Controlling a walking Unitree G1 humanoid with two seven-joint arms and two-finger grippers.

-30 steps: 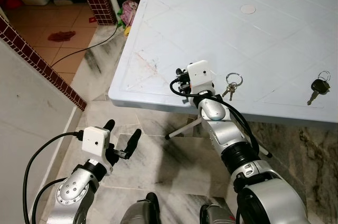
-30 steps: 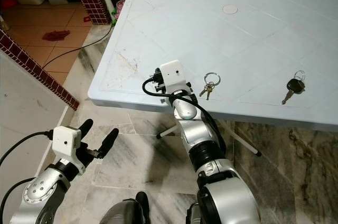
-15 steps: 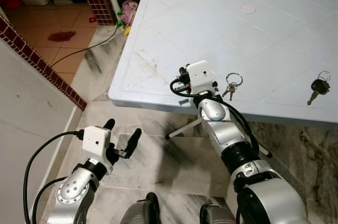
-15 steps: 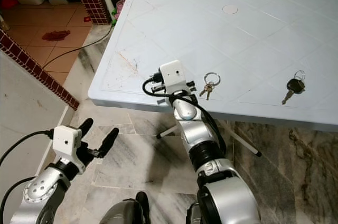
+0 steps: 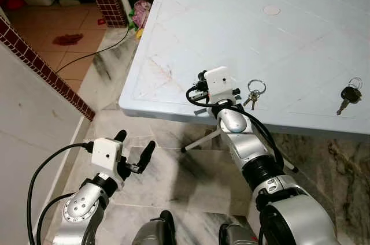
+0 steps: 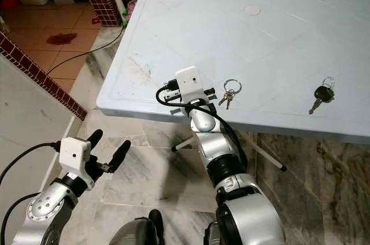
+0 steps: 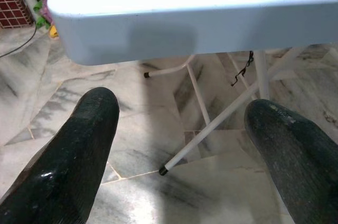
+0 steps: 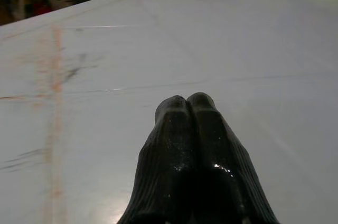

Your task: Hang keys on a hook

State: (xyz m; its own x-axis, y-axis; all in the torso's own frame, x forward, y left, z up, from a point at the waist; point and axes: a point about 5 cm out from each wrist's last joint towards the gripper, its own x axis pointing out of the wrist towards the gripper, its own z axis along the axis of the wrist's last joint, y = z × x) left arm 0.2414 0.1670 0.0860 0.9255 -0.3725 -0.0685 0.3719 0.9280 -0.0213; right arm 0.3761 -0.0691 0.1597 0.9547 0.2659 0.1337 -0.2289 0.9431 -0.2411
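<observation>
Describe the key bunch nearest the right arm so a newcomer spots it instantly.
On the pale blue table, look near its front edge, just right of the right arm's white camera box. The key bunch has a bare ring with small keys, unlike the black-headed key farther right.

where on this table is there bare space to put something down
Most of the white table is bare: the whole stretch from its left edge to the small round cap, and beyond it. The near edge is the crowded strip: the right gripper sits there beside the key ring, with the black-headed key further right.
</observation>
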